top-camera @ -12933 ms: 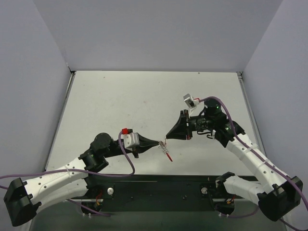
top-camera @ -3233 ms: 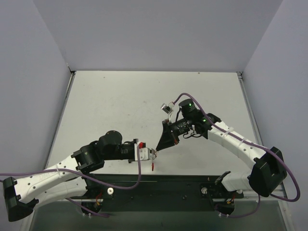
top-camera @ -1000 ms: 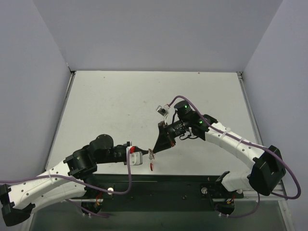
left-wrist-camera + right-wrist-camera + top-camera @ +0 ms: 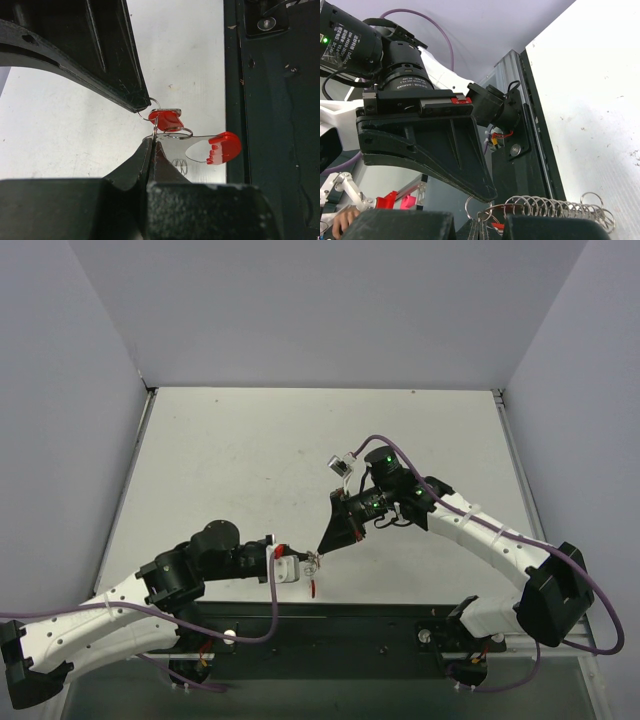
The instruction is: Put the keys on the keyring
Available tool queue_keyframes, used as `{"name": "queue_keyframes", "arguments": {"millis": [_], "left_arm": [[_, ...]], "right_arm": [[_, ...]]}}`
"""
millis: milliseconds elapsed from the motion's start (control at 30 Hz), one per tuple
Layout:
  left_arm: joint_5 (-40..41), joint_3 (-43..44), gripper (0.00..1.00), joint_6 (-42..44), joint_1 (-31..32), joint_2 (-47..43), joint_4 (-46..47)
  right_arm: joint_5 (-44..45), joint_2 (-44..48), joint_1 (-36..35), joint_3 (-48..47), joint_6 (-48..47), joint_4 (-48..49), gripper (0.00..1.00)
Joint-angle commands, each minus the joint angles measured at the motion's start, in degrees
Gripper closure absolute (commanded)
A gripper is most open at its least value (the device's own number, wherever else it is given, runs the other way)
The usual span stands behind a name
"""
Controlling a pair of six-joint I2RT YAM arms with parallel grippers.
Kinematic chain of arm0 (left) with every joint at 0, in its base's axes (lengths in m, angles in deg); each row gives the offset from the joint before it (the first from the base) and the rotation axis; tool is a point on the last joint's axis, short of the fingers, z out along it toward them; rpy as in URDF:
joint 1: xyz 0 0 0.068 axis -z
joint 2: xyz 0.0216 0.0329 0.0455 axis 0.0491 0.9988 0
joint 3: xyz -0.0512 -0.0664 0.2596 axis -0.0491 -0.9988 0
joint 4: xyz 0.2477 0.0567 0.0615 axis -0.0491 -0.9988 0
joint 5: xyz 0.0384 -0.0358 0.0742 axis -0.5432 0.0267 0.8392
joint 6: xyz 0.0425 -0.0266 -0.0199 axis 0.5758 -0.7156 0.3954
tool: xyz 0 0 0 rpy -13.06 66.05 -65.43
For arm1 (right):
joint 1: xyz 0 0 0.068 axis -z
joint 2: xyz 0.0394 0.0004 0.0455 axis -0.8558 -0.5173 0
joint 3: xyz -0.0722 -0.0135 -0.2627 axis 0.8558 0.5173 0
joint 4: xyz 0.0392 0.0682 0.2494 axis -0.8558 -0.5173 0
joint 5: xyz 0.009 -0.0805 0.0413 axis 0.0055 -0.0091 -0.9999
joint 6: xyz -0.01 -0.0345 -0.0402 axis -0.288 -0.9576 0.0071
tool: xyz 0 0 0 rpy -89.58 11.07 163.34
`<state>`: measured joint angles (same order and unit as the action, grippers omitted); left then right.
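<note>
Well above the table's near edge, my left gripper [image 4: 311, 561] and right gripper [image 4: 322, 549] meet tip to tip. In the left wrist view the left gripper [image 4: 152, 142] is shut on thin wire of the keyring [image 4: 226, 146], a hoop with a red arc hanging to the right beyond a small wire coil [image 4: 178, 132]. The right gripper [image 4: 143, 107] reaches in from the upper left, shut on a small ring carrying the red-headed key [image 4: 166, 120]. The right wrist view shows the right gripper [image 4: 485, 225] shut at the bottom edge, beside a silver coil [image 4: 555, 207].
The black base plate [image 4: 330, 625] lies below the grippers at the table's near edge. The white table [image 4: 300, 460] stretches to grey walls on three sides. Purple cables [image 4: 272, 590] loop along both arms.
Almost nothing has moved in the last second: both arms shifted very slightly, and the two shut grippers stay tip to tip with the keyring hanging below.
</note>
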<state>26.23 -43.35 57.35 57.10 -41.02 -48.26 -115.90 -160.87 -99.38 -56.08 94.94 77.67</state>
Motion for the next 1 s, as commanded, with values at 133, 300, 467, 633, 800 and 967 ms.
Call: {"name": "queue_keyframes", "arguments": {"millis": [133,300,467,633,800,967], "left_arm": [[1.83,0.91,1.00,-0.04,0.02,0.32,3.53],[3.32,1.00,1.00,-0.13,0.02,-0.03,3.97],[5.08,1.17,1.00,-0.57,0.02,0.06,4.06],[5.08,1.17,1.00,-0.92,0.02,0.68,4.23],[4.99,1.17,1.00,-1.01,0.02,0.41,4.23],[5.00,1.08,1.00,-1.36,0.02,0.50,4.58]], "right_arm": [[-3.36,-0.17,-0.51,-2.38,1.06,1.80,1.00],[-3.36,-0.79,-0.77,-2.64,1.76,1.71,1.00],[-3.01,-1.40,-0.77,-2.82,2.82,1.71,1.00],[-2.48,-1.76,-0.95,-2.99,3.96,1.97,1.00],[-1.69,-2.11,-0.77,-2.99,4.31,2.15,1.00],[-1.25,-2.11,-0.77,-2.82,5.80,3.47,1.00]]}}
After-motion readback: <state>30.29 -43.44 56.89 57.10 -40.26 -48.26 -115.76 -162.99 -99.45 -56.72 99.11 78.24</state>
